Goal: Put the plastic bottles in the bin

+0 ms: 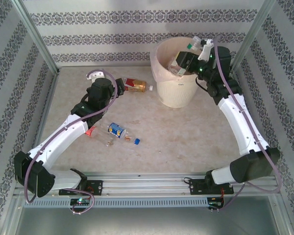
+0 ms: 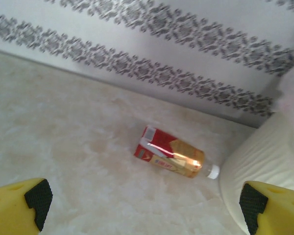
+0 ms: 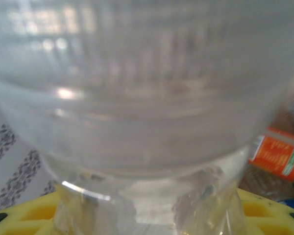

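Left of centre, the left gripper hangs high over the table with its jaws spread wide and nothing between them. Its yellow fingers, tipped with black pads, sit at the two bottom corners of the left wrist view. Beside that arm's forearm lies a small red piece (too small to tell what it is). Just to its right a crushed blue-labelled bottle lies on its side on the table, with a small blue bit near its end. Farther back, ahead of the open gripper and apart from it, a red-labelled bottle lies on its side, its white cap pointing at the bin and just beside the bin's ribbed wall. The bin stands upright at the back of the table, close to the patterned wall. Over its mouth the right gripper is closed on a clear bottle, pinched around its middle between the yellow fingers of that arm and very close to the wrist camera. Past it, low on the right, an orange-labelled bottle shows, blurred.
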Robot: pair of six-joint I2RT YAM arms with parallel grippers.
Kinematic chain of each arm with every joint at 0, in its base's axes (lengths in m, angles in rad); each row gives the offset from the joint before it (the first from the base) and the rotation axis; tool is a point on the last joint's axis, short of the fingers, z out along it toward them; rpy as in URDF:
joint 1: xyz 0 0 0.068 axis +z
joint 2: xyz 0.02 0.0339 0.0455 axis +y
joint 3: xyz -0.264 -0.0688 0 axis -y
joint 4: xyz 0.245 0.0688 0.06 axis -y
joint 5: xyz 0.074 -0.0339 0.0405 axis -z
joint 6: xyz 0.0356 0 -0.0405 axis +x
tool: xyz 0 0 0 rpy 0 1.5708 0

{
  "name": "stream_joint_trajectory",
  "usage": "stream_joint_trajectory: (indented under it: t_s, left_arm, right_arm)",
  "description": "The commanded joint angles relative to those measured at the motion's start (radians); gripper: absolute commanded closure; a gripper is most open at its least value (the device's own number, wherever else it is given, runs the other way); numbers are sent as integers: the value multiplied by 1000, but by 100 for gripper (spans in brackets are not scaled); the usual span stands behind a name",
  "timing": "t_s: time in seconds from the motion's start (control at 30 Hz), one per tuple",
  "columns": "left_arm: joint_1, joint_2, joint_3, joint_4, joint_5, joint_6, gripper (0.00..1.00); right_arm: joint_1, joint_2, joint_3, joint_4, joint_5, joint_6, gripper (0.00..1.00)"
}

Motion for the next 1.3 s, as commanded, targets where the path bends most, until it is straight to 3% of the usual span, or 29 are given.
stream_joint_trajectory:
  t_s: [0.0,0.27,0.4,0.57,0.87,1.07,1.27]
  left_arm:
    - [19,10,25,-75,-16,-86,0]
    - [41,20,31,-102,6,-102,0]
    - [50,25,32,-110,15,-104,0]
    - [62,40,39,-118,22,-105,0]
    - [76,100,71,-132,79,-131,0]
    - [84,137,107,-169,115,-133,0]
    - [96,211,160,-203,163,-154,0]
  right_arm:
    - [-14,69,61,48,67,-15,57]
    - [17,253,222,30,99,5,50]
    - [41,277,239,7,126,-15,32]
    - [21,178,107,35,240,-13,11]
    - [-20,46,12,-9,342,-78,6]
    - [-24,21,-8,-14,281,-119,2]
    - [-13,-55,-107,87,160,-166,2]
